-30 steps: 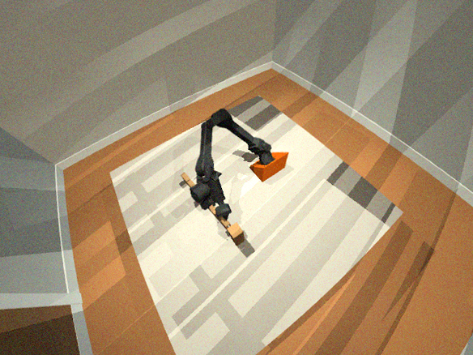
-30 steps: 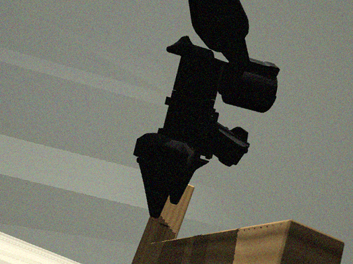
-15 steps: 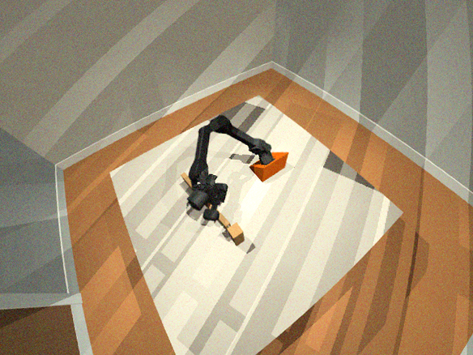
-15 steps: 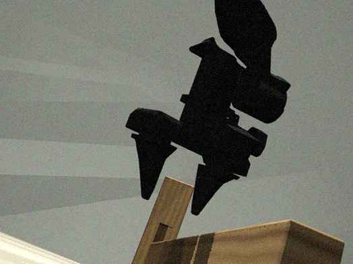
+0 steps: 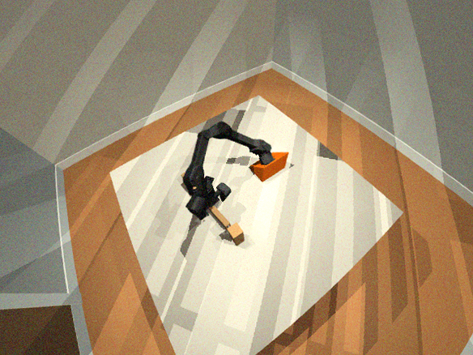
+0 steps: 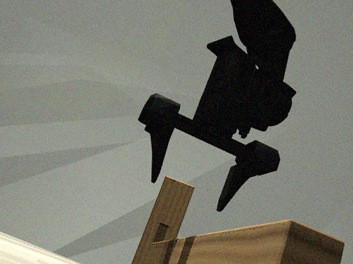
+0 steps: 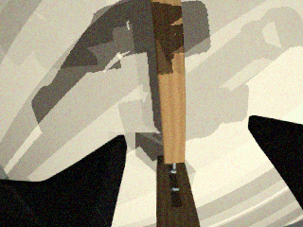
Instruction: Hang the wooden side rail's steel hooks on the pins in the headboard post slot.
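Around the room, grey walls (image 5: 342, 44) (image 6: 63, 36) rise behind the pale surface (image 5: 282, 246) (image 6: 1, 244) (image 7: 279, 95), and your pincer (image 5: 209, 202) (image 6: 186, 196) (image 7: 188, 131) hangs above it, spread nearly to its limit and holding nothing. Beneath, the wooden side rail (image 5: 219, 217) (image 6: 232, 257) (image 7: 173, 113) runs between the lines of the fingers, its hook end just beside the headboard post (image 5: 236, 233) (image 6: 176, 197) (image 7: 166, 215). You seem to be lining up for the grasp, with the hanging still to do; next, you would lower astride the rail, close on it, then raise the hook end and seat it on the pins, leaving the far end down. The wrist view gives you the rail's end and steel pins (image 7: 175, 189) in the slot (image 6: 160, 233) (image 7: 176, 200), though you cannot tell whether they touch. The exterior view instead shows your fingertips above the rail; only the top view takes in the orange base (image 5: 273, 167) and the rail's whole line, partly hidden by the arm (image 5: 198, 154) (image 6: 263, 21).
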Robot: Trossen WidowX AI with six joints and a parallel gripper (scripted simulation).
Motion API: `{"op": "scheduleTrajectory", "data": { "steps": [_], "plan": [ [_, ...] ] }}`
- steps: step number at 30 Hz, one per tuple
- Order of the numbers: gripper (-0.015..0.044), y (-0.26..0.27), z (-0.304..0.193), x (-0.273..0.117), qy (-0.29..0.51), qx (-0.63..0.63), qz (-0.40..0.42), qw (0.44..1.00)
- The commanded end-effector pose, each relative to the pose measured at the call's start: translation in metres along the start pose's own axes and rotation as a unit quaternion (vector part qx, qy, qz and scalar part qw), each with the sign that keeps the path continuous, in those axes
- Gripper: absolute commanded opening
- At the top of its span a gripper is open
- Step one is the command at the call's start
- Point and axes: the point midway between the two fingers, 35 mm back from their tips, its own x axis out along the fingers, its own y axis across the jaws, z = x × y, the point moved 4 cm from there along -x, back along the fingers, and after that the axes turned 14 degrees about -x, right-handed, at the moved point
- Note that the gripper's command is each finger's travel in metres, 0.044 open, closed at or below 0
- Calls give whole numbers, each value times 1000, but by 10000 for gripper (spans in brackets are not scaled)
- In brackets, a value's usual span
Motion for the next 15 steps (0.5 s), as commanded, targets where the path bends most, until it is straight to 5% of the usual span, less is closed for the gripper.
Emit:
{"op": "scheduleTrajectory", "data": {
  "steps": [1,15],
  "plan": [
    [440,3,2,-5,-13,37,-1,999],
    [440,3,3,30,-14,37,-1,999]
  ]
}}
